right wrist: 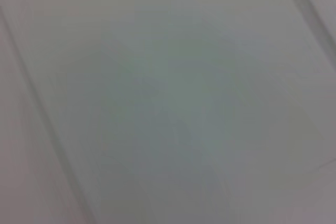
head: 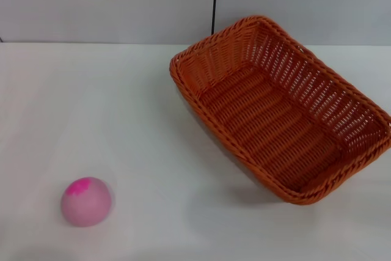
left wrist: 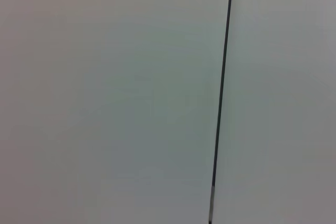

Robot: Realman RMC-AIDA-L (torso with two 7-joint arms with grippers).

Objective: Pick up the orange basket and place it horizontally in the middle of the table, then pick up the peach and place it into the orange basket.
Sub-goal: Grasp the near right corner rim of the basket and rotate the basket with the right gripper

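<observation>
The orange basket (head: 282, 111) lies on the white table (head: 122, 108) at the right, turned at a slant with one corner toward the back wall and its open top facing up. It holds nothing. The peach (head: 87, 201), pale pink with a magenta patch on top, rests near the front left of the table, well apart from the basket. Neither gripper appears in the head view. Both wrist views show only grey-white surface with darker lines across it.
A grey wall stands behind the table, with a thin dark vertical seam (head: 214, 1) just behind the basket's far corner; the left wrist view shows a like seam (left wrist: 223, 93). The basket's right end reaches the right edge of the head view.
</observation>
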